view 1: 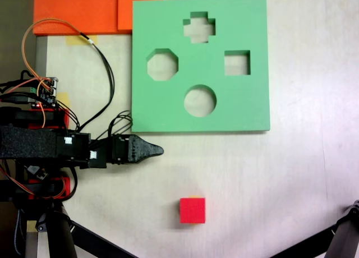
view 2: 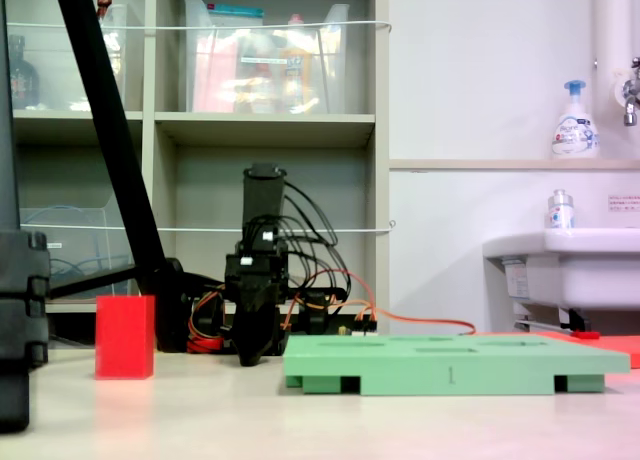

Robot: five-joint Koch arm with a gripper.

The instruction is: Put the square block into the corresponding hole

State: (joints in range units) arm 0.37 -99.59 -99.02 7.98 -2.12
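The square block (view 1: 192, 210) is a small red cube resting on the pale table, below the green board in one fixed view; it also stands at the left (view 2: 125, 337) of the table-level fixed view. The green foam board (view 1: 255, 109) lies flat, with its square hole (view 1: 237, 63) toward the right edge. My black gripper (view 1: 160, 151) points right, just under the board's lower left corner, and its jaws are part open with nothing between them. It sits low near the table (view 2: 251, 356), between cube and board.
The board also has a cross cutout (view 1: 199, 27), an octagonal cutout (view 1: 162, 64) and a round cutout (view 1: 200, 100). Orange foam slabs (view 1: 84, 11) lie at the top left. Loose cables (view 1: 104, 73) loop by the arm base. Black tripod legs (view 1: 90, 238) cross the bottom corners.
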